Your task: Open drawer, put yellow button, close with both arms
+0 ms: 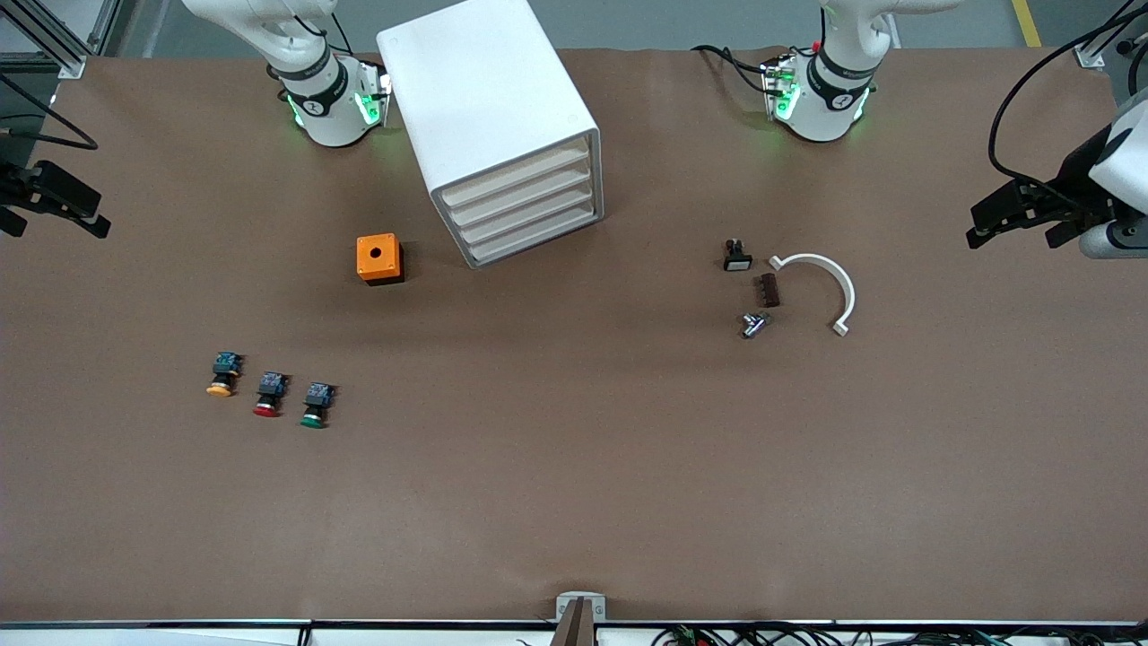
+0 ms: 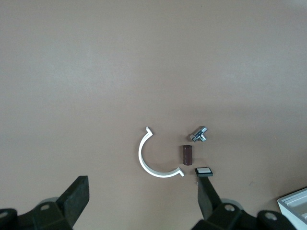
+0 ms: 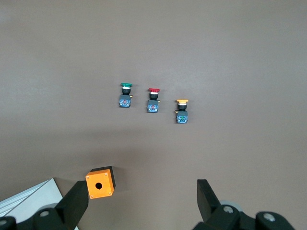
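Currently, I see the drawer [image 1: 520,177] shut, flush with the three drawers below it in the cabinet [image 1: 484,99], which stands at upper centre of the front view, between the two arm bases.

The yellow button [image 1: 222,373] lies on the table [image 1: 574,502] in the lower-left part of the front view, cap toward the camera. It is the end unit of a row of three: the red button [image 1: 270,394] is beside it, then the green button [image 1: 316,405]. All three are apart from each other. In the right wrist view the yellow button [image 3: 182,111] sits just above frame centre.

An orange box [image 1: 379,258] with a round hole in its top stands at centre-left, between the buttons and the cabinet, near the cabinet's lower corner.

The right gripper [image 1: 58,208] hangs at the left edge of the front view, over the table's right-arm end. Its jaws stand wide and hold nothing; its fingers [image 3: 207,196] frame the bottom of the right wrist view.

The left gripper [image 1: 1009,215] hangs at the right edge, over the left-arm end, jaws likewise wide and empty.

At centre-right lie four small parts: a white curved clamp [image 1: 830,287], a brown block [image 1: 768,290], a metal fitting [image 1: 753,324] and a small black switch [image 1: 737,257].
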Controlling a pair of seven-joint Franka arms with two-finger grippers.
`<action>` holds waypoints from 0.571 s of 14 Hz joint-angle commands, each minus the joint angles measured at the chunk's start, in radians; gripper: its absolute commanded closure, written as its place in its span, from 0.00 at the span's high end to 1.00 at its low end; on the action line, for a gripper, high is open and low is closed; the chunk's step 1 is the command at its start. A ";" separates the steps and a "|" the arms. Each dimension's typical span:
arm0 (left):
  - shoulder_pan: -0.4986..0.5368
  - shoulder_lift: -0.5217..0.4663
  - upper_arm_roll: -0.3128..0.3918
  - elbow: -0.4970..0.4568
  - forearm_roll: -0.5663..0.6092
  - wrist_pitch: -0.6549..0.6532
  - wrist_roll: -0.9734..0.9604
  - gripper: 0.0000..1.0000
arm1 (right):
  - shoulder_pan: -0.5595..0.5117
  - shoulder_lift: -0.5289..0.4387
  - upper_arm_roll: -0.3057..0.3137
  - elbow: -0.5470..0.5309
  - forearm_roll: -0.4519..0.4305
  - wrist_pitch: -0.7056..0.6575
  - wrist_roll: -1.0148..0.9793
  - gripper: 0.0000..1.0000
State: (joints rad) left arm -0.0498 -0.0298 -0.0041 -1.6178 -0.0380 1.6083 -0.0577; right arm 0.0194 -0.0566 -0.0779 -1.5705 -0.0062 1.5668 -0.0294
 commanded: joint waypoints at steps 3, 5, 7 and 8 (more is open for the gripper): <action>0.005 0.005 -0.007 0.019 0.015 -0.013 0.018 1.00 | -0.007 -0.003 0.003 -0.008 -0.006 0.002 -0.015 1.00; 0.004 0.005 -0.007 0.018 0.015 -0.013 0.013 1.00 | -0.006 -0.005 0.003 -0.008 -0.006 0.001 -0.014 1.00; 0.004 0.008 -0.007 0.016 0.015 -0.013 0.004 1.00 | -0.006 -0.003 0.003 -0.008 -0.006 0.002 -0.014 1.00; -0.001 0.016 -0.007 0.016 0.013 -0.013 -0.007 1.00 | -0.006 -0.003 0.003 -0.008 -0.006 0.004 -0.014 1.00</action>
State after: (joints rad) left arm -0.0502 -0.0289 -0.0041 -1.6179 -0.0380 1.6082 -0.0580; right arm 0.0194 -0.0555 -0.0779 -1.5706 -0.0062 1.5669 -0.0303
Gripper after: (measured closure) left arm 0.000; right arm 0.000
